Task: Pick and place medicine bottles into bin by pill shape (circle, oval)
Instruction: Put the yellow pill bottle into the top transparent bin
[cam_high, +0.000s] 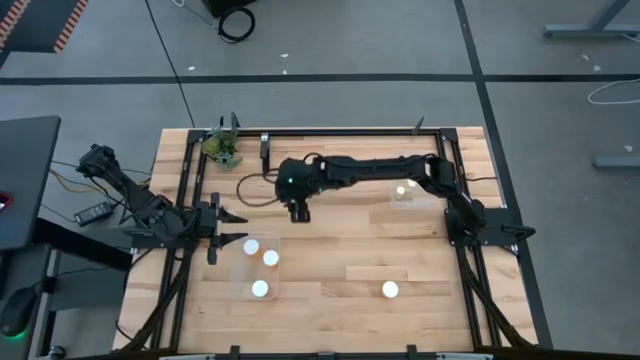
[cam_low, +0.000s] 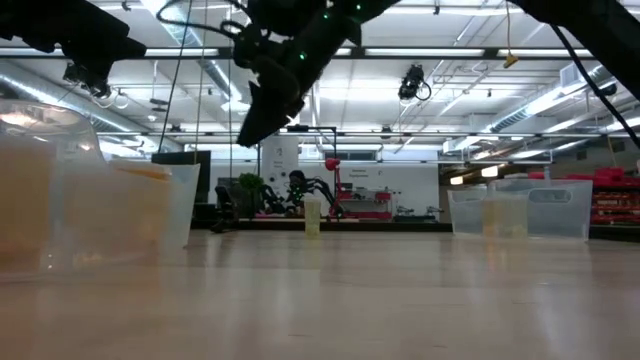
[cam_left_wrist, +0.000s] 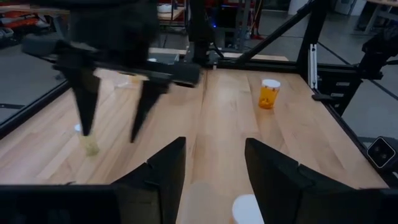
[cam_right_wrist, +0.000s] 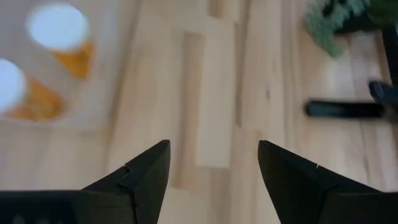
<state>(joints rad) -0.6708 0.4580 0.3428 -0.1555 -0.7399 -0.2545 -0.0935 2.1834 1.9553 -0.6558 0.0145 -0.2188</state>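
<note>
Several amber medicine bottles with white caps show. Three stand in a clear bin (cam_high: 250, 270) at the near left; two of them show in the right wrist view (cam_right_wrist: 59, 31). One bottle (cam_high: 389, 290) stands alone on the table at the near right and also shows in the left wrist view (cam_left_wrist: 268, 93). More bottles are in a clear bin (cam_high: 408, 195) at the far right. My right gripper (cam_high: 299, 213) hangs open and empty above the table's middle, fingers pointing down (cam_left_wrist: 112, 134). My left gripper (cam_high: 235, 235) is open and empty beside the left bin's far end.
A small green plant (cam_high: 222, 148) stands at the far left corner. A black frame (cam_high: 340, 132) runs along the table's far edge and sides. Bare wood lies between the two bins (cam_high: 340, 250). The low view shows both bins (cam_low: 90, 210) (cam_low: 520, 210).
</note>
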